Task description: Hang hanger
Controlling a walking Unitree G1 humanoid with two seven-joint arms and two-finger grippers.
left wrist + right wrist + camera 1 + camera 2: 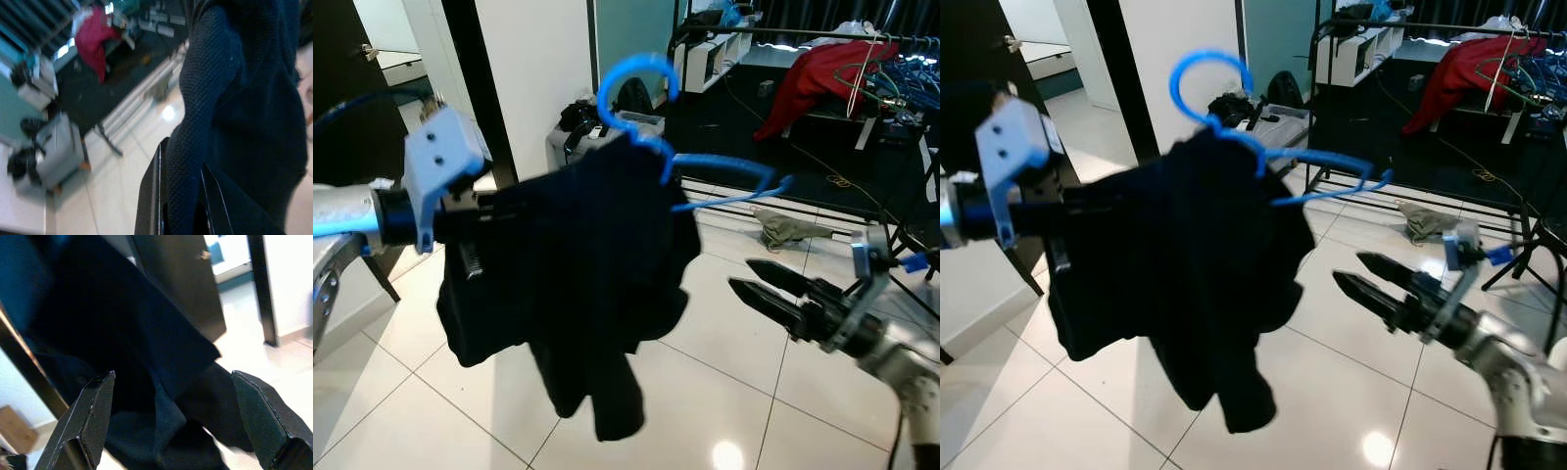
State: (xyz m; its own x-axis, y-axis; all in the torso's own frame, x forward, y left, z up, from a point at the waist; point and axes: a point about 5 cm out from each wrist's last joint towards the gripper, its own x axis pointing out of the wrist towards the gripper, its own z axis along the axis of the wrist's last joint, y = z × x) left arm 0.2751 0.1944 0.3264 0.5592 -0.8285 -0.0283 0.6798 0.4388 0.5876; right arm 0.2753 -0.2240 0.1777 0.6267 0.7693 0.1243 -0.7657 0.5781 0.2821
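Aloft, garment-draped hanger [705, 171] in left end effector [475, 211]

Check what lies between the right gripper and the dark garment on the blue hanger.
Nothing: in the left eye view, bare white floor tile shows behind the gap between the open right gripper and the dark garment on the blue hanger.

Dark garment [578, 284] hides about half of blue hanger [705, 166]

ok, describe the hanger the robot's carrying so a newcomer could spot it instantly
Start from the clothes rack at the far side of the room, then come forward to the dark garment held up over the white tiled floor by the left gripper. The hanger pokes out of its top. Unlike the hangers on the rack, it is draped with that dark cloth, its bright blue hook free.
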